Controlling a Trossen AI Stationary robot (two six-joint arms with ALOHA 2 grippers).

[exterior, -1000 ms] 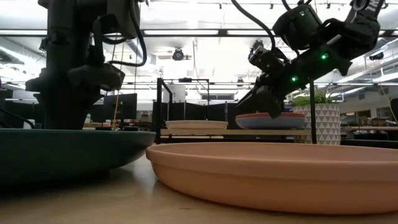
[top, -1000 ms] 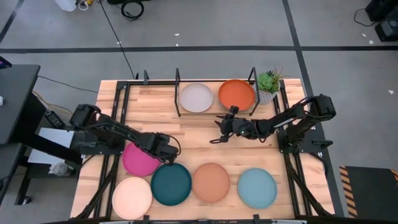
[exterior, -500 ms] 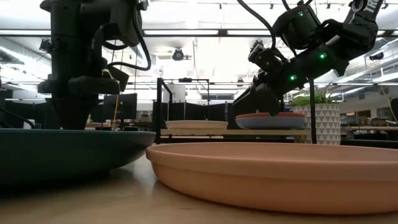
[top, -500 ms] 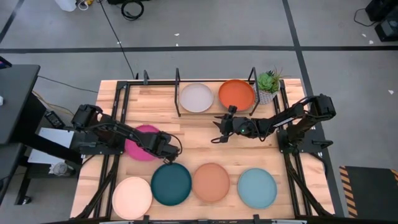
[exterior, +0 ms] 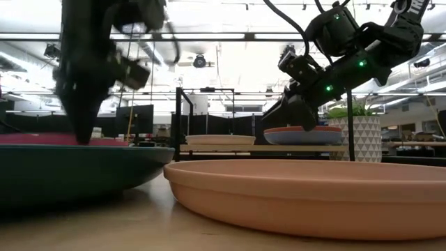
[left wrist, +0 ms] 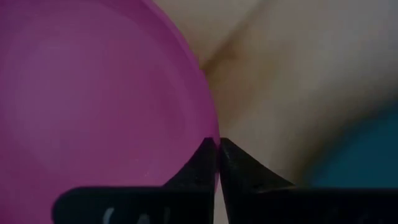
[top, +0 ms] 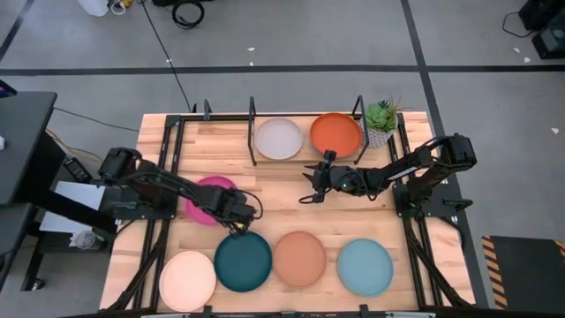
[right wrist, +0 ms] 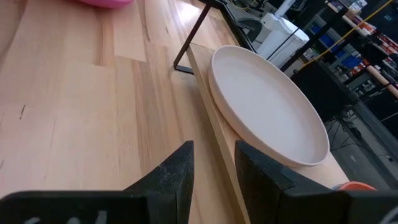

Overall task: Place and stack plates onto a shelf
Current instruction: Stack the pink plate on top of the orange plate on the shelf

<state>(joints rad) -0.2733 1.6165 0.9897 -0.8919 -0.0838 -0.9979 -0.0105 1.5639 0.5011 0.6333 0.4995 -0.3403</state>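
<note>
A magenta plate [top: 207, 198] is at the table's left middle, with my left gripper [top: 237, 212] shut on its right near rim. In the low view its rim [exterior: 38, 139] shows just above the dark teal plate's rim. The black rod shelf [top: 252, 132] stands at the far edge. A grey-white plate [top: 279, 138] rests in it, beside an orange plate [top: 335, 134] stacked on a blue one [exterior: 303, 137]. My right gripper [top: 308, 185] hangs open above the table, just in front of the shelf, holding nothing. My left gripper pinches the magenta plate's rim [left wrist: 210, 127] between its two fingertips [left wrist: 205, 158]. The fingers come from above, pointing down [exterior: 83, 132]. The plate stays about level; whether its far side still rests on the table cannot be told.
Along the near edge lie a cream plate [top: 188, 280], a dark teal plate [top: 243, 261], a tan-brown plate [top: 300, 259] and a light aqua plate [top: 365, 267]. A small potted plant [top: 380, 119] stands at the shelf's right end. Bare wood lies between the plate row and the shelf.
My left gripper has shut on the magenta plate's rim. The plate has moved toward the table's far edge, away from the cream plate, and its rim now shows above the teal plate in the low view. My right gripper has kept still.
</note>
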